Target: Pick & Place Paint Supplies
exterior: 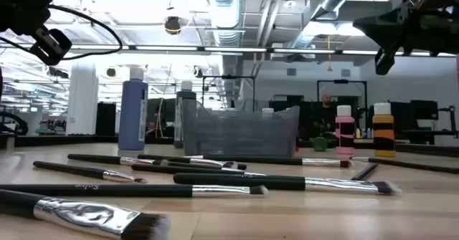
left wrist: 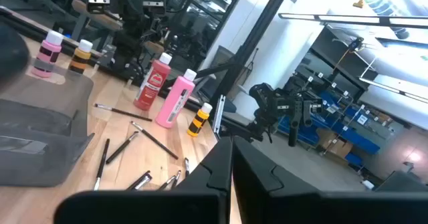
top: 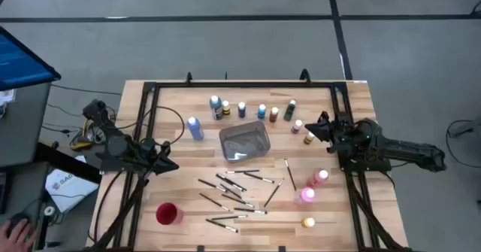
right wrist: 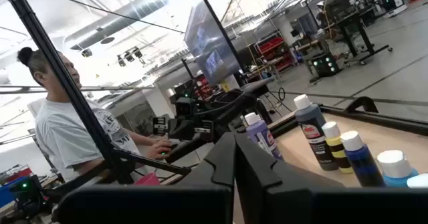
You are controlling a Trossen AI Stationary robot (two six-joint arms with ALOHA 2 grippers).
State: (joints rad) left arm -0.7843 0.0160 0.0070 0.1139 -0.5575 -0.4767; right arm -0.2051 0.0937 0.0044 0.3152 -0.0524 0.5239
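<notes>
Several thin dark paintbrushes (top: 234,189) lie scattered on the wooden table between the grey tray and the near edge. A row of small paint bottles (top: 259,111) stands along the far side, and a blue bottle (top: 195,128) stands left of the tray. Two pink bottles (top: 313,186) and a yellow one (top: 308,223) stand near the right side. My left gripper (top: 171,164) is shut and hovers at the table's left, left of the brushes. My right gripper (top: 317,128) is shut and hovers at the right, beside the last bottles of the row (top: 304,132).
A grey plastic tray (top: 244,141) sits mid-table. A red cup (top: 167,213) stands near the front left corner. A black frame (top: 225,84) borders the far edge and both sides. A person (right wrist: 63,127) stands beyond the table's left side, and a hand (top: 13,228) shows there.
</notes>
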